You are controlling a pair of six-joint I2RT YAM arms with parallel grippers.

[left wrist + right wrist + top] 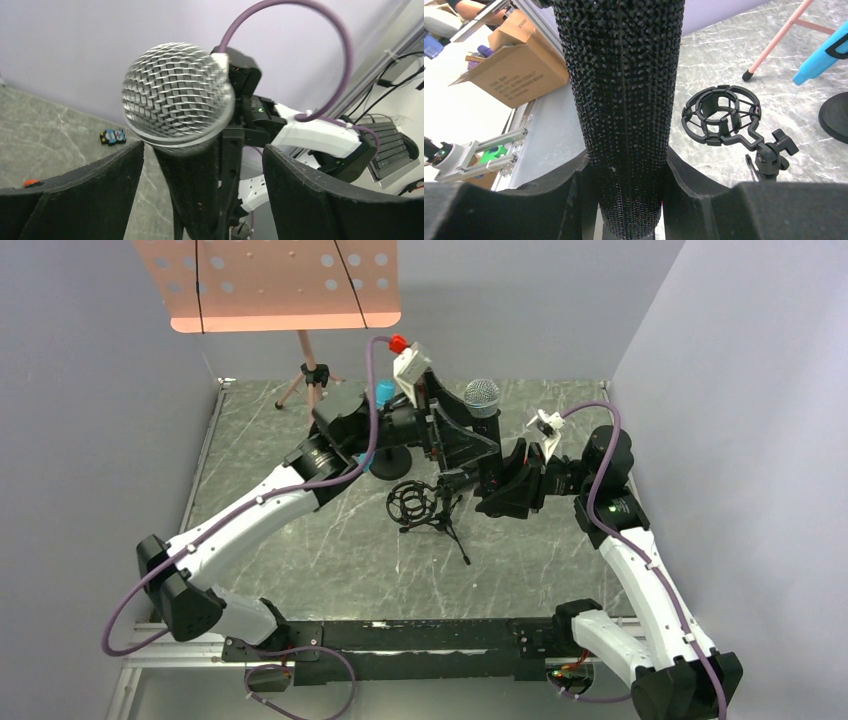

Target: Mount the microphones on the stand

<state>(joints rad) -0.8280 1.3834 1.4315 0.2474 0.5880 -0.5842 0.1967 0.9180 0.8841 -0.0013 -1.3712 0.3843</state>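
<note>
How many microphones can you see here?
2: a silver-headed mic held upright by the right gripper, and a blue mic behind the left arm. Another may be hidden.

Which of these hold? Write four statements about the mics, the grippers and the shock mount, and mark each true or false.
1. The right gripper clamps the silver-mesh microphone by its handle. True.
2. The left gripper is shut on that microphone. False: its jaws stand open on either side of it.
3. The shock mount holds a microphone. False: it is empty.
4. The blue microphone sits outside the shock mount. True.
</note>
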